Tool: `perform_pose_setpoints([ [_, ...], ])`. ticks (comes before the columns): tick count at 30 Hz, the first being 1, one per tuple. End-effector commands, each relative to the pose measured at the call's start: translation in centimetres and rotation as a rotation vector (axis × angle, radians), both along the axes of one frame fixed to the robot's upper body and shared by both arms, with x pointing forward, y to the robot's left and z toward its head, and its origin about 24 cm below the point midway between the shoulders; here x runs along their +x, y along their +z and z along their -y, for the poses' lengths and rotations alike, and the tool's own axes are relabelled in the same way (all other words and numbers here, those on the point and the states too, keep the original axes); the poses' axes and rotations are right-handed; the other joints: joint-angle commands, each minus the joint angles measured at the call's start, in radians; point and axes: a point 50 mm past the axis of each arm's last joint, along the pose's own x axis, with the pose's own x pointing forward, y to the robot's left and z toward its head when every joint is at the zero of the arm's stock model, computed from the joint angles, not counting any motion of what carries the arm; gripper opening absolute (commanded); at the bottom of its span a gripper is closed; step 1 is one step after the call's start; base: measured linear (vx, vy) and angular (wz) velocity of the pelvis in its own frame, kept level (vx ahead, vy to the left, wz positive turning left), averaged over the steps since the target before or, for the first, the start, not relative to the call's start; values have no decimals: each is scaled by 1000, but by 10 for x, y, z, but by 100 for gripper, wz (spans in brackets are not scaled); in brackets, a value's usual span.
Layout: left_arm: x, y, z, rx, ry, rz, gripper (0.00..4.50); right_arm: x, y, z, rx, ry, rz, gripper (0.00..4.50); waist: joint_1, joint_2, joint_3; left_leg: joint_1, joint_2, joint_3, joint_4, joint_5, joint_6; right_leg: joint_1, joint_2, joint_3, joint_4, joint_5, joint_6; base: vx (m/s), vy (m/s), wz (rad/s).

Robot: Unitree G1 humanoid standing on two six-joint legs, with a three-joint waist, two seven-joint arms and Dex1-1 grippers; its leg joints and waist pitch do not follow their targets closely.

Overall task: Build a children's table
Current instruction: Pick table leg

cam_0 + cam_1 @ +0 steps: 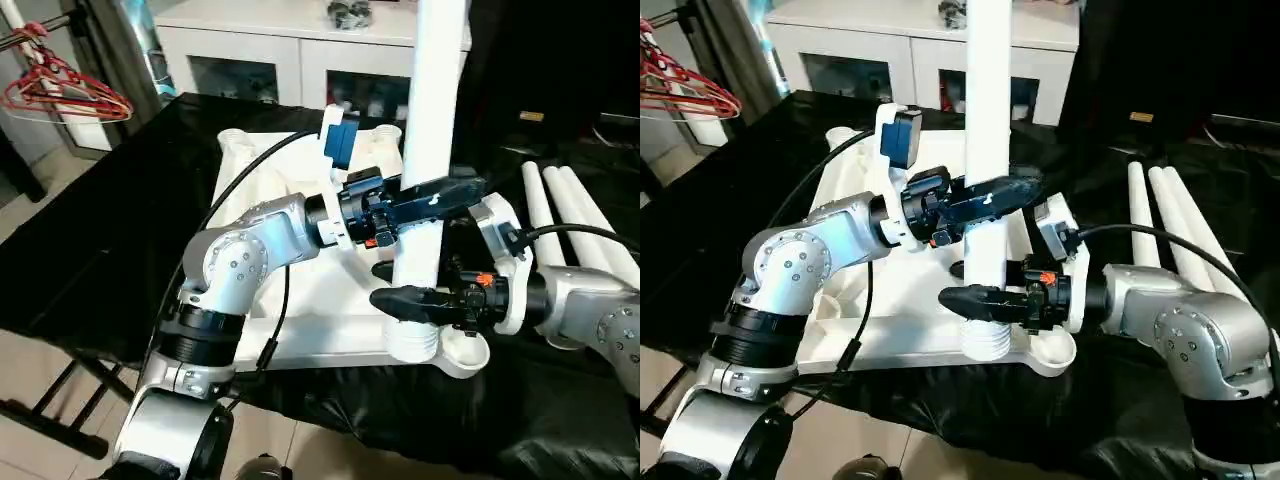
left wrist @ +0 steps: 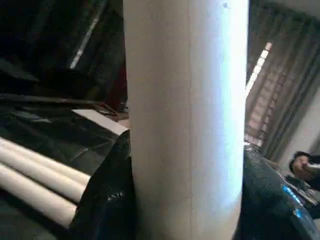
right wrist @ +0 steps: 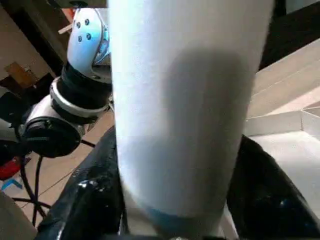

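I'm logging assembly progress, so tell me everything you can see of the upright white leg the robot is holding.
The leg is a smooth, round, white plastic-looking tube, standing upright and running out of the head views' top. Its ribbed threaded end sits at the near right corner socket of the upside-down tabletop. The left hand clamps it higher up; the right hand grips just above the threads.

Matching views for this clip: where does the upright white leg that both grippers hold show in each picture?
Left eye view: upright leg right of centre, threaded end just above the near corner socket.
Right eye view: the leg at centre.
Left wrist view: the leg between the left gripper's fingers.
Right wrist view: the leg between the right gripper's fingers.
Shared landmark: spare legs, also in the left wrist view.
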Motion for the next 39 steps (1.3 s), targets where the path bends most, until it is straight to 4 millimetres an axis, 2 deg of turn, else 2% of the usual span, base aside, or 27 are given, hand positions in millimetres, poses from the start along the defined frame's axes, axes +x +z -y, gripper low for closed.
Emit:
perform_pose_setpoints([
  [1,1,5,1,10,46,36,271,0,1,-2,-16,-19,15,231,0,-22,-76,14,56,-22,-59,-84,37,55,-84,57,-79,-201,-137,0,0,0],
  [3,2,4,2,30,78,38,306,1,1,-2,-19,-31,20,201,0,-21,-77,13,57,-23,-59,-79,36,56,-83,57,-76,-184,-137,0,0,0],
  [9,14,-6,4,185,340,-15,312,4,0,-7,-38,-98,61,193,-2,-21,-76,11,56,-23,-59,-85,26,58,-84,56,-77,-181,-132,0,0,0],
  [10,17,-8,3,221,401,-29,285,5,0,-8,-46,-113,69,192,-1,-22,-75,11,55,-22,-59,-89,26,58,-83,57,-78,-190,-129,0,0,0],
  [12,18,-10,3,238,441,-35,278,6,-1,-9,-49,-124,72,192,-2,-25,-75,10,54,-22,-59,-85,26,58,-83,56,-80,-196,-124,0,0,0],
  [15,20,-9,3,219,503,-74,245,8,-1,-10,-59,-145,80,192,-1,-25,-75,9,53,-22,-58,-78,31,58,-82,56,-80,-202,-117,0,0,0],
  [16,20,-7,4,201,529,-89,242,10,-2,-10,-65,-158,84,192,-1,-30,-75,8,53,-22,-58,-72,33,58,-82,56,-79,-195,-117,0,0,0],
  [17,20,-7,4,201,529,-89,237,10,-2,-10,-65,-158,84,192,-2,-29,-75,8,54,-22,-58,-70,34,58,-82,56,-78,-192,-120,0,0,0],
  [18,20,-6,4,186,545,-98,226,11,-2,-11,-70,-170,89,192,-2,-35,-75,8,52,-20,-56,-66,39,58,-82,56,-79,-190,-119,0,0,0],
  [22,19,-4,5,166,548,-104,196,14,-2,-12,-90,-186,117,192,-3,-34,-74,7,51,-20,-56,-63,47,56,-82,55,-82,-216,-106,0,0,0],
  [23,19,-5,5,168,547,-103,191,15,-2,-13,-93,-191,126,192,-4,-39,-73,6,51,-19,-57,-65,47,56,-82,55,-83,-222,-103,0,0,0],
  [24,18,-5,6,171,548,-101,185,16,-2,-13,-92,-192,130,227,-3,-38,-74,6,52,-20,-58,-61,48,55,-83,55,-81,-224,-102,0,0,0],
  [25,18,-5,6,173,549,-101,185,17,-2,-13,-89,-192,131,227,-4,-39,-74,7,52,-20,-57,-60,48,54,-82,55,-81,-224,-101,0,0,0],
  [26,18,-6,7,183,547,-92,185,18,-3,-12,-89,-195,128,248,-5,-42,-73,8,51,-19,-57,-63,49,54,-82,55,-82,-225,-101,0,0,0],
  [28,19,-5,7,194,552,-75,184,20,-4,-10,-91,-195,115,264,-4,-40,-74,8,53,-20,-57,-57,48,53,-81,56,-80,-216,-99,0,0,0],
  [31,20,-4,7,209,539,-42,184,22,-5,-7,-115,-200,119,296,-4,-43,-73,10,55,-20,-59,-61,48,52,-82,56,-79,-205,-104,0,0,0],
  [34,19,-4,8,212,526,-33,184,24,-6,-6,-123,-198,123,310,-4,-45,-73,10,55,-20,-60,-63,46,53,-84,57,-77,-190,-105,0,0,0],
  [35,18,-3,8,216,499,-14,184,23,-6,-5,-126,-179,122,313,-4,-50,-73,10,54,-19,-59,-63,47,54,-84,57,-77,-189,-105,0,0,0],
  [39,13,-3,10,223,433,23,184,22,-7,-2,-137,-128,107,313,-2,-54,-73,10,56,-20,-60,-58,49,55,-86,57,-74,-183,-111,0,0,0],
])
